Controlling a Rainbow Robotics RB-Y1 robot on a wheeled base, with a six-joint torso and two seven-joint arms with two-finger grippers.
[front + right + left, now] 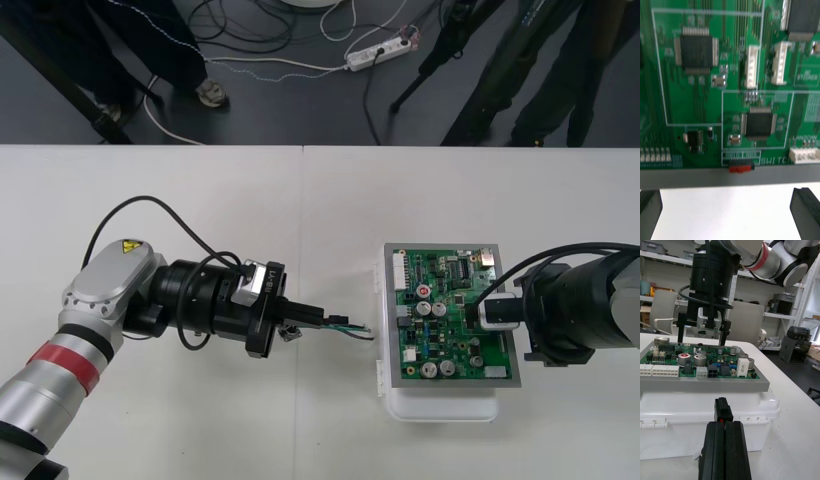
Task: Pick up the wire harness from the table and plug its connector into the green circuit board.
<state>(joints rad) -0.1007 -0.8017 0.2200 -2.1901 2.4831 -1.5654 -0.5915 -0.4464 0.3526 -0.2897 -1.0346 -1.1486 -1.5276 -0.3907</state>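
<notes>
So the left gripper (724, 423) is clamped narrow on the harness (348, 328), with the little black plug (723, 410) poking out from between its fingers. The thin wires run on toward the left edge of the green circuit board (440, 340) and stop just short of it. The board sits on its white base (440, 405), over toward the right side of the worktop (200, 200) and closer to its near edge. The right gripper (700, 341) is down beside the board's right edge with its fingers spread wide, holding nothing. My read is we're at the approach-and-align bit, so nothing is plugged in yet. From the left wrist camera the plug looks lower than the board's top face, facing the side of the white base. I'd bring it up first rather than pushing straight ahead. Then square it to whichever header it belongs in, though honestly I can't tell which one from here. Go in slow and straight, because a tilted plug will just jam on the rim. It might also be worth having that open right gripper steady the base so it doesn't skate.
</notes>
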